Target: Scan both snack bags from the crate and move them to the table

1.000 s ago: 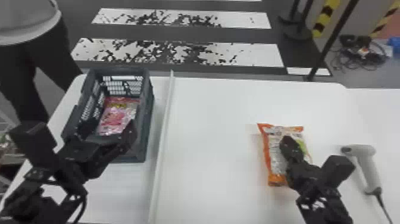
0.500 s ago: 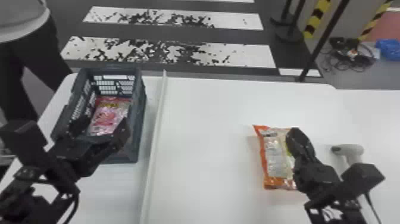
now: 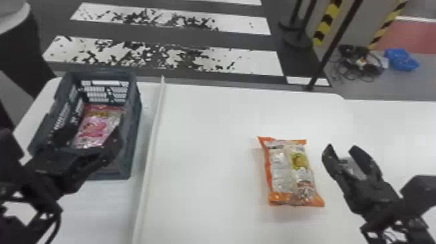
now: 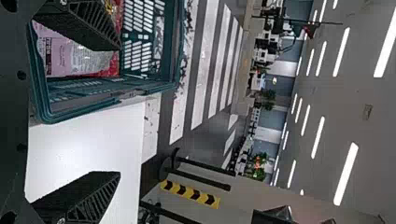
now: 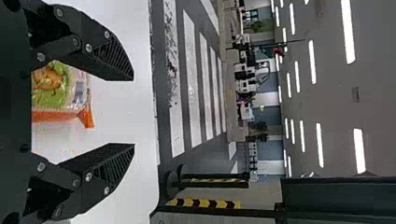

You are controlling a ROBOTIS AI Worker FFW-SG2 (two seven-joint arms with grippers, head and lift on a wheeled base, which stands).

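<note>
Beyond and below the left tool [image 4: 119, 111], inside the crate [image 3: 135, 129], lies the pink snack bag [image 3: 94, 128], its long axis running roughly away from the robot, so the left arm is nearer and probably needs a forward, downward reach; that tool gapes wide with nothing in its hold. Across the counter [image 3: 207, 146], the right tool [image 3: 341, 148] stands with fingers parted and empty, just to the right of the orange-edged bag [image 3: 288, 175]. Both bags carry printed labels, but I can't make out the wording.
</note>
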